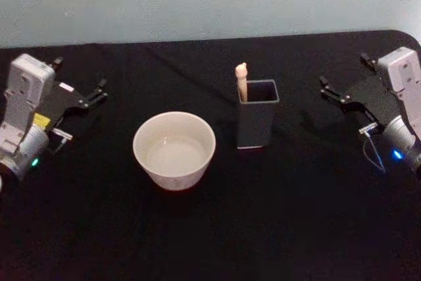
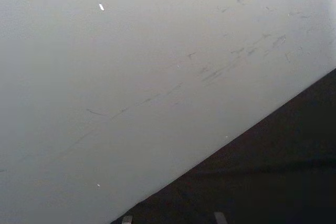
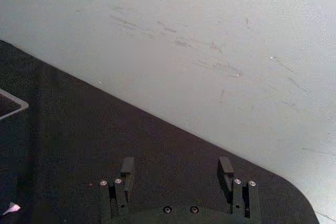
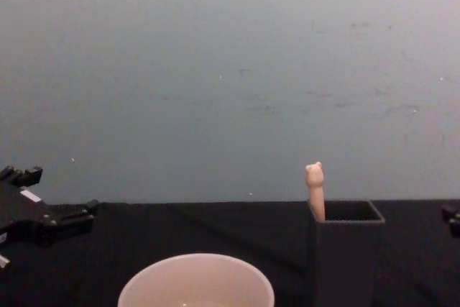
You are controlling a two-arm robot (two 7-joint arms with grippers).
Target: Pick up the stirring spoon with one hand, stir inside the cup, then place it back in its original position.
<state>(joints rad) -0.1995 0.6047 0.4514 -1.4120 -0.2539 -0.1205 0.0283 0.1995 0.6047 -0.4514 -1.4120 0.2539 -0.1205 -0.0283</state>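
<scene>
The stirring spoon [image 1: 241, 81] stands in the dark grey square holder [image 1: 258, 118] at mid-table. Its beige handle and animal-head knob [image 4: 314, 177] stick out above the holder's rim [image 4: 346, 221]; the neck and bowl are hidden inside. The pale cup [image 1: 174, 150] sits just left of the holder, nearer to me, its rim [image 4: 195, 282] low in the chest view. My left gripper [image 1: 100, 91] rests open at the table's left side. My right gripper [image 1: 325, 89] is open at the right side, fingers [image 3: 127, 166] wide apart over bare table. Neither touches anything.
A black cloth covers the table [image 1: 276, 215], and a pale wall [image 4: 230, 70] rises behind its far edge. The table's rounded far right corner [image 3: 294, 192] lies just beyond my right gripper. Open cloth separates each gripper from the cup and holder.
</scene>
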